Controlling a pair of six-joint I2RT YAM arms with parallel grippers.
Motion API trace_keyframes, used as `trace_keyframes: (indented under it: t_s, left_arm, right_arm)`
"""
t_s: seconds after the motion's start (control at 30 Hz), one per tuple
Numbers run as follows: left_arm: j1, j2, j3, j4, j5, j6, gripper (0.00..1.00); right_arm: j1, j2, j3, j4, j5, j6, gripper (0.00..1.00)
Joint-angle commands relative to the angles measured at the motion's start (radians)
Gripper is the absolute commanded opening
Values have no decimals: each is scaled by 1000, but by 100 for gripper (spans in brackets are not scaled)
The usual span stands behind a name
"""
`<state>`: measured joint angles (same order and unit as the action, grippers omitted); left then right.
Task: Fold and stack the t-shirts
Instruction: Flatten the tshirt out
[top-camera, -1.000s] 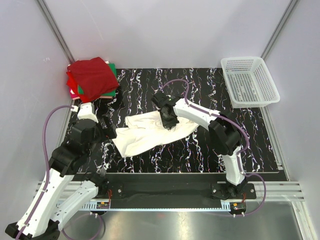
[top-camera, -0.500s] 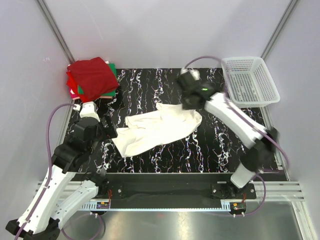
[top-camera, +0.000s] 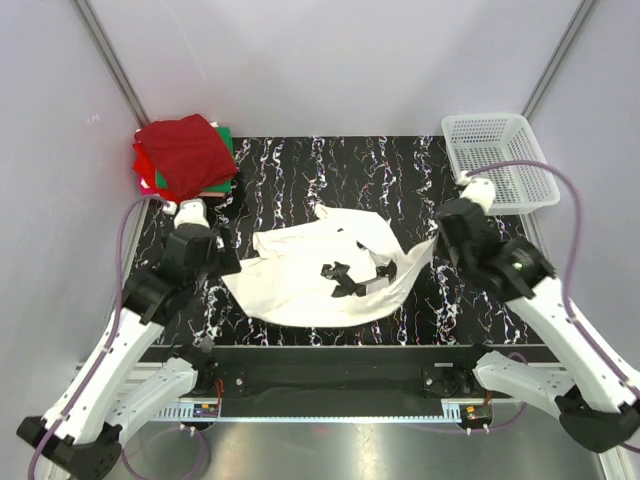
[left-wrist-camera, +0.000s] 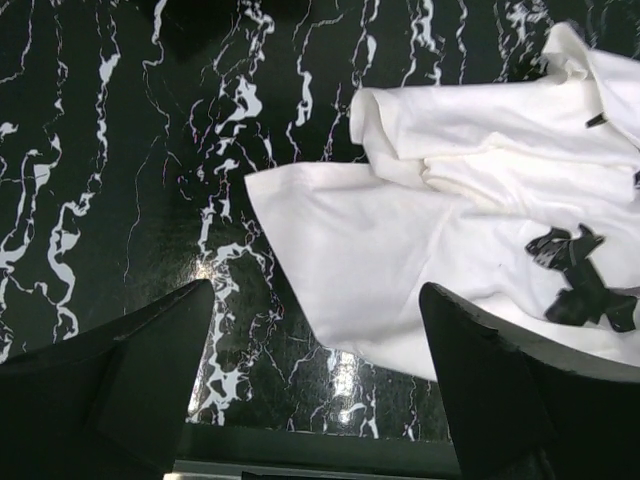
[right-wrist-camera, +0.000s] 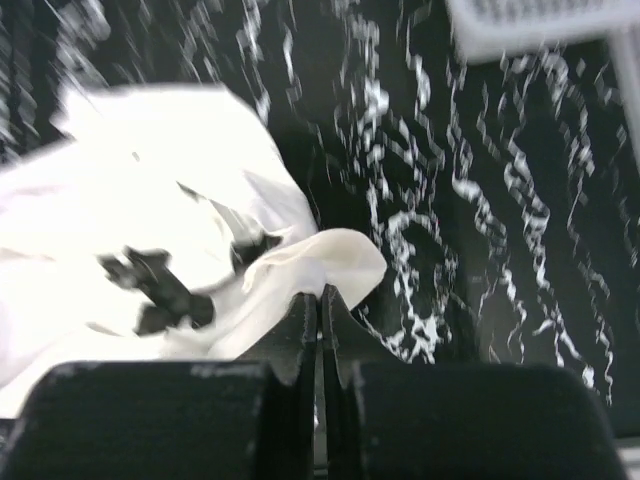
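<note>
- Cotton by the look of it: the white t-shirt (top-camera: 290, 290) lies rumpled and half spread in the middle of the table (top-camera: 300, 165), black print (top-camera: 345, 277) facing up.
- The folded stack (top-camera: 185, 155) sits at the far left corner, dark red on top, with bright red and green peeking out underneath.
- The right pincer (right-wrist-camera: 320, 300) is clenched on the shirt's right-hand edge, and the fabric rises to a point toward it.
- The left pincer (left-wrist-camera: 315, 295) is spread wide, grasping nothing, and hovers over the shirt's left edge.
- Handling guess: light, floppy, zero stiffness. It sags and drags wherever it isn't held, so a single pinch just bunches it up.
- I'd take hold at the hem or a shoulder seam, one corner per pincer, and pull it taut. Grabbing mid-panel probably catches both layers.
</note>
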<state>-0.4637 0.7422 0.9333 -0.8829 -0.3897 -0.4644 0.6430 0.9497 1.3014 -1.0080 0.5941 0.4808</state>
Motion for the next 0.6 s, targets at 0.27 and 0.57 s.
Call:
trace_keyframes:
  t_s: [0.27, 0.57]
  left_arm:
    - [-20, 114, 4, 36, 41, -42, 88]
    - [-53, 443, -47, 267, 164, -171, 84]
  right_arm:
    - [0, -203, -358, 112, -203, 145, 0]
    - [0, -206, -343, 101, -206, 171, 0]
